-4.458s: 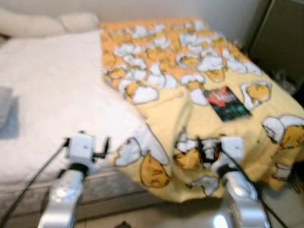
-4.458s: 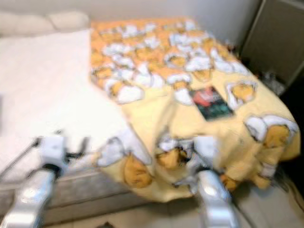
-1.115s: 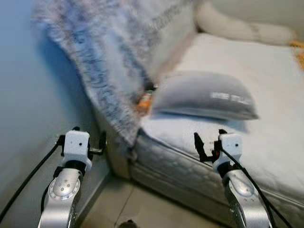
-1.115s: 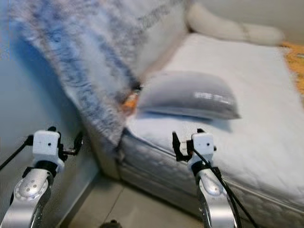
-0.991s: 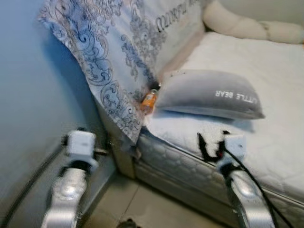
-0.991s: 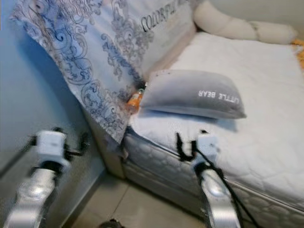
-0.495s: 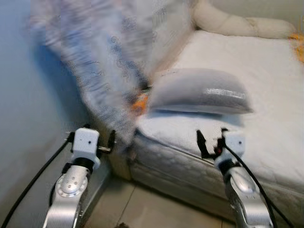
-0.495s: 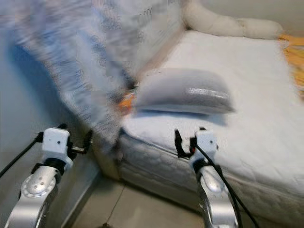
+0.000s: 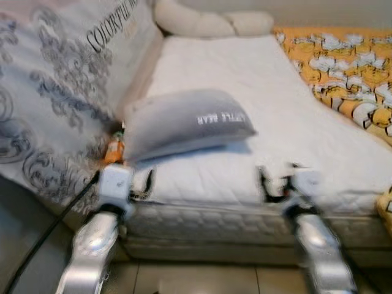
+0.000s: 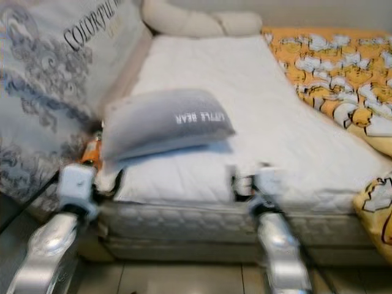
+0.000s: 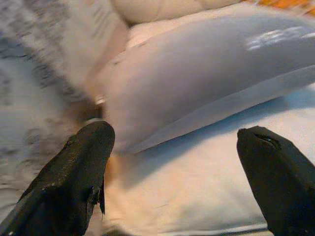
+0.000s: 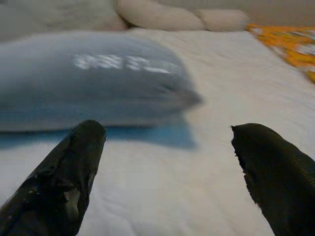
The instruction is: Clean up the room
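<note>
Bed [image 9: 245, 79] with a white quilted mattress cover takes up most of the head camera's view, seen from its near edge. A grey pillow [image 9: 184, 122] printed with "LITTLE BEAR" lies on the mattress toward the robot's left, tilted up against a large patterned cloth [image 9: 55, 104] that bears grey scrollwork and the word "COLORFUL". An orange bottle [image 9: 114, 150] sits wedged in the gap between the grey pillow and the patterned cloth, just beside both. At the far end of the bed a long cream bolster [image 9: 208, 23] lies across the head. A yellow blanket [image 9: 343, 67] with a cartoon print covers the bed's right side, well apart from the grey pillow.

The left end effector [image 11: 174, 172] is held at the mattress edge, near the orange bottle; its two black fingers are spread wide apart and grip nothing, and they point at the lower edge of the grey pillow. The right end effector [image 12: 179, 172] is held at the mattress edge further right, its fingers likewise spread wide and empty, aimed across bare white mattress toward the pillow. Both silver arms look blurred in the head views.
</note>
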Controlling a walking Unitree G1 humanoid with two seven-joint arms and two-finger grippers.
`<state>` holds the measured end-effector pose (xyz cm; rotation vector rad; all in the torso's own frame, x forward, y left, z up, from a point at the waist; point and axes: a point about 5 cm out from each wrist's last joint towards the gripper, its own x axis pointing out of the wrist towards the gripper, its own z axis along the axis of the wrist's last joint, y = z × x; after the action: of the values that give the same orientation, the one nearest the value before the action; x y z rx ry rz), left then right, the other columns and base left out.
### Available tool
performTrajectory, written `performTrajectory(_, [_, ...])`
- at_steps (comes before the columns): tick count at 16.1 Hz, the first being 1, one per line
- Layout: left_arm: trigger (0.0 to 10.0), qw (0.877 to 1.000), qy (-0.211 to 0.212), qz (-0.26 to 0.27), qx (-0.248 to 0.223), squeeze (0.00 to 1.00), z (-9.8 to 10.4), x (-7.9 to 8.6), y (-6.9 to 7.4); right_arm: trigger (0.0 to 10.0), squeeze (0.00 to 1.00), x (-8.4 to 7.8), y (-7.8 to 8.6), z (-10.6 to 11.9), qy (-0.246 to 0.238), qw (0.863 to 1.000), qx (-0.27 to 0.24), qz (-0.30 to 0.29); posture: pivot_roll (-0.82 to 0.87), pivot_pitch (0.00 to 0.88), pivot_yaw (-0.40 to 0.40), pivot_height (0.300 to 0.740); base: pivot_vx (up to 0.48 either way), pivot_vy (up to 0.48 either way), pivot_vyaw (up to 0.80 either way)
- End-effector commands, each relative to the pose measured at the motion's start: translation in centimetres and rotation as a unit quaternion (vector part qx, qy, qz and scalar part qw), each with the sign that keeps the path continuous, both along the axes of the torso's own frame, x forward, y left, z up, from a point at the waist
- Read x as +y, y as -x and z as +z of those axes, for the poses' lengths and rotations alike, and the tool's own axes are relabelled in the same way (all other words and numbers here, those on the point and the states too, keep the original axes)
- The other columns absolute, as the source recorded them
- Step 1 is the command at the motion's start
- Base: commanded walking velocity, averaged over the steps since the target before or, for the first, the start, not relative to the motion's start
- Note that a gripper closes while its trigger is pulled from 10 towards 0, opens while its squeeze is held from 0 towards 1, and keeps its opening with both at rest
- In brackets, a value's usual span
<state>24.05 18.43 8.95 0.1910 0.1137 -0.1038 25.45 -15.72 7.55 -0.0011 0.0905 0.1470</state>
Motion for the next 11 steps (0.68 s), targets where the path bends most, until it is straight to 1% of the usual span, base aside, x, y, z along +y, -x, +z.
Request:
performTrajectory(1, [10.0,1.0,0.004,-0.007,-0.01,0.0,0.5,-0.5,-0.3,10.0,0.0,-0.9,0.0,0.4,0.01,1.0,-0.008,-0.008,0.02,0.0,0.033,0.74,0.292,0.0,0.0])
performTrajectory(8, [10.0,1.0,0.0,0.005,-0.01,0.0,0.5,0.5,-0.4,10.0,0.0,0.0,0.3,0.6,0.004,1.0,-0.013,0.027,0.02,0.0,0.035,0.74,0.292,0.0,0.0])
performTrajectory(10, [10.0,1.0,-0.002,0.007,-0.01,0.0,0.6,0.7,-0.4,10.0,0.0,0.5,0.4,0.7,-0.003,0.999,-0.015,0.045,0.02,0.0,0.038,0.74,0.292,0.0,0.0])
performTrajectory(11, [10.0,1.0,-0.003,0.007,-0.009,0.0,0.6,0.8,-0.4,10.0,0.0,0.9,0.6,0.7,0.006,0.998,-0.015,0.063,0.02,0.0,0.041,0.74,0.292,0.0,0.0])
